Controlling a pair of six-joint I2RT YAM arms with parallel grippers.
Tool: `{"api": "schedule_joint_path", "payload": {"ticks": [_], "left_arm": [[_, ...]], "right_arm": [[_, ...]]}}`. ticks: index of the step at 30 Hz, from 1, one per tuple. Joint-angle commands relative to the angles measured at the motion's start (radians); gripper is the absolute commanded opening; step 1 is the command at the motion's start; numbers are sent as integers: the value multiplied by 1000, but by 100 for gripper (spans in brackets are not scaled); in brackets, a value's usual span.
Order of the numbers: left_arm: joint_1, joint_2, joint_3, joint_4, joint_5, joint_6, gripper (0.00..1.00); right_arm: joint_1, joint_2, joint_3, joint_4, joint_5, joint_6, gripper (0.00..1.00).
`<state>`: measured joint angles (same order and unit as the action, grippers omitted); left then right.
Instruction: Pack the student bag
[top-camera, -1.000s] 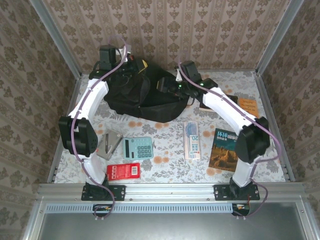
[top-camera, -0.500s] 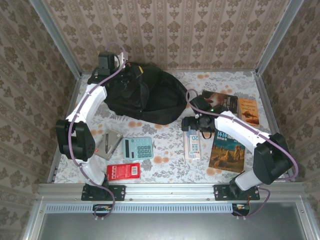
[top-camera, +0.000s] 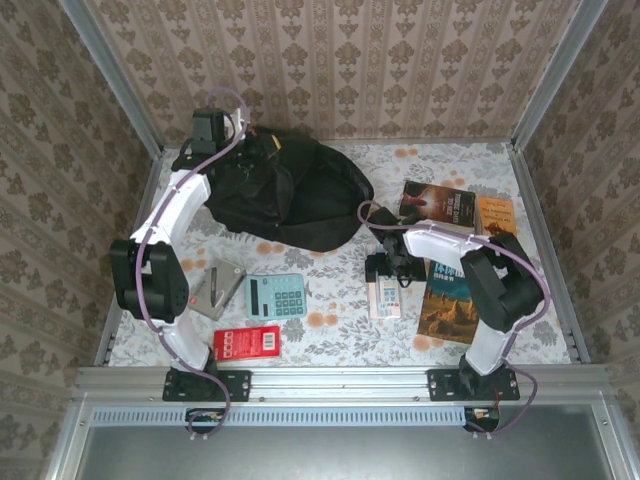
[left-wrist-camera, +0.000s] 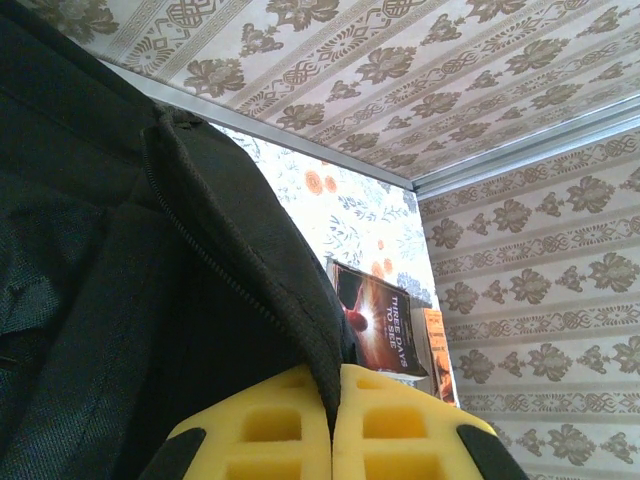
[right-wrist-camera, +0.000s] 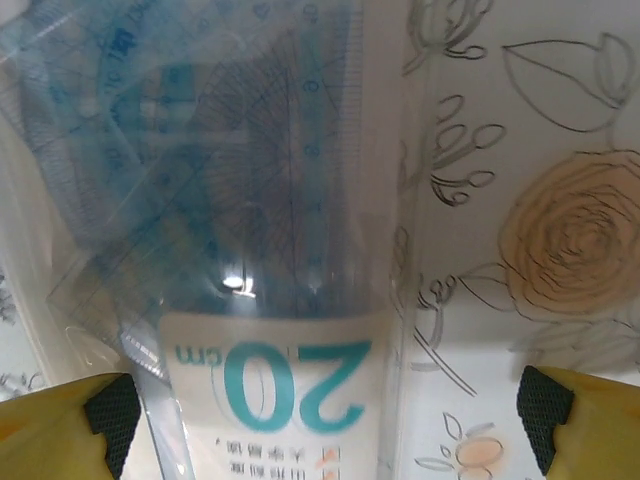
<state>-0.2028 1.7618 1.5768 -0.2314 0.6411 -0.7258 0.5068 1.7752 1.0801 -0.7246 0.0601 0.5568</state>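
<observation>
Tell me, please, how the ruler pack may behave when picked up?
Probably slippery: the ruler pack has a glossy clear sleeve. Likely light and slightly bendy, being thin and flat. Lying flat on the table, it may slide rather than lift for the open right gripper.

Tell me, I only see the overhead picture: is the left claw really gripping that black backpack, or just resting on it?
Observer: Gripping. The left wrist view shows the left gripper with yellow pads pinched shut on a fold of the student bag, beside a zipper.
Operator: And on the right?
Observer: The right gripper hangs wide open over the ruler packet; a "20 cm" label lies between its fingertips.
Operator: That dark book at the back?
Observer: Its cover reads "Three Days to See".
</observation>
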Motion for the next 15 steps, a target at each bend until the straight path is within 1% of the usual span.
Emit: {"api": "schedule_joint_path", "payload": {"ticks": [1, 4, 11, 15], "left_arm": [[6, -41, -1, 37, -4, 8, 0], [9, -36, -1, 37, -4, 6, 0], [7, -28, 0, 38, -4, 4, 0], [6, -27, 0, 36, -4, 7, 0]], "right_arm": [[10, 39, 24, 12, -40, 19, 100], [20, 53, 21, 21, -58, 19, 100], [36, 47, 18, 28, -47, 27, 100], [36, 3, 17, 24, -36, 31, 100]]}}
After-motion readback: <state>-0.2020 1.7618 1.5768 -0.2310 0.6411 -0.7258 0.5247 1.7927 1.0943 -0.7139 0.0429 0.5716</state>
